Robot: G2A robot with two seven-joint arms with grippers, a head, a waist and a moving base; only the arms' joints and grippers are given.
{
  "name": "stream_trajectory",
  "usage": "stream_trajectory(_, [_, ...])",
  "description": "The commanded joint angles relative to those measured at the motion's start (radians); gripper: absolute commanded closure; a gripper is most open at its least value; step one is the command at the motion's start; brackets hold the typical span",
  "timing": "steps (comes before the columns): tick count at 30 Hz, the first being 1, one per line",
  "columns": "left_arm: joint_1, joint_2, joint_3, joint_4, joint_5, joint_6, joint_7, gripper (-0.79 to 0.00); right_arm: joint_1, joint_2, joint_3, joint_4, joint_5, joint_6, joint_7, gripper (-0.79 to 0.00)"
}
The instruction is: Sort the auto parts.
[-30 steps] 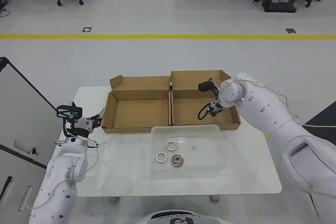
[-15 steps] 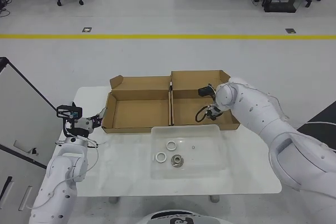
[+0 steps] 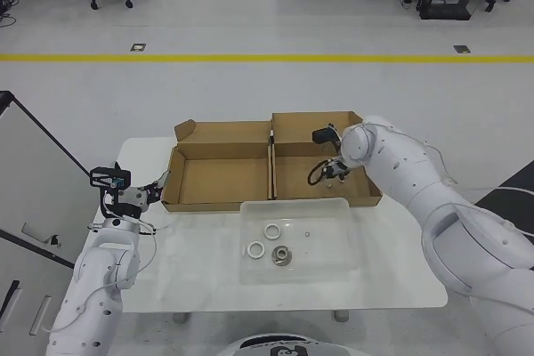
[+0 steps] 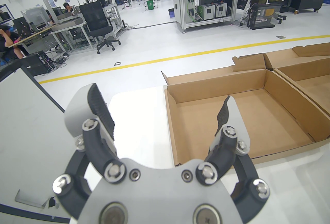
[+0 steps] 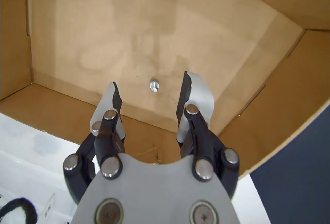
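A small silver bolt (image 5: 154, 85) lies on the floor of the right cardboard box (image 5: 77, 16), between and just beyond the tips of my right gripper (image 5: 150, 92), which is open and holds nothing. From above, the right gripper (image 3: 324, 174) hangs inside the right box (image 3: 294, 174). On the clear tray (image 3: 338, 260) lie two white rings (image 3: 272, 231) (image 3: 254, 251), a metal bearing (image 3: 281, 256) and a tiny part (image 3: 307, 233). My left gripper (image 4: 162, 111) is open and empty at the left box's (image 4: 245, 111) outer near corner, over the table's left side (image 3: 156, 190).
The left box (image 3: 218, 178) is empty. Both boxes stand side by side at the table's back, with the tray right in front of them. A grey panel (image 3: 18, 169) stands off the table's left side. White tabletop (image 3: 392, 267) shows right of the tray.
The right arm has swung in closer over the right box and its gripper has shifted slightly left inside it. The left arm has not moved.
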Motion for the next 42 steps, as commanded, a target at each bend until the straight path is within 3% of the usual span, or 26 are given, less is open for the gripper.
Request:
stream_trajectory(1, [0.000, 0.000, 0.000, 0.000, 0.000, 0.000, 0.000, -0.785, 0.006, 0.002, 0.009, -0.008, -0.002, -0.009, -0.004, -0.520])
stream_trajectory(9, [0.000, 0.000, 0.000, 0.000, 0.000, 0.000, 0.000, -0.785, 0.030, 0.042, 0.089, -0.100, 0.005, -0.058, -0.007, -0.533])
stream_trajectory(15, [0.000, 0.000, 0.000, 0.000, 0.000, 0.000, 0.000, -0.785, -0.011, 0.117, 0.195, -0.311, -0.008, -0.076, 0.071, -0.517])
stream_trajectory(23, [0.000, 0.000, 0.000, 0.000, 0.000, 0.000, 0.000, -0.785, -0.244, 0.245, 0.406, -0.830, -0.053, -0.014, 0.270, -0.493])
stream_trajectory(30, [0.000, 0.000, 0.000, 0.000, 0.000, 0.000, 0.000, -0.785, -0.460, 0.311, 0.535, -1.176, -0.076, 0.011, 0.402, -0.437])
stream_trajectory(42, [0.000, 0.000, 0.000, 0.000, 0.000, 0.000, 0.000, -0.785, -0.608, 0.356, 0.532, -1.337, -0.102, -0.004, 0.433, -0.388])
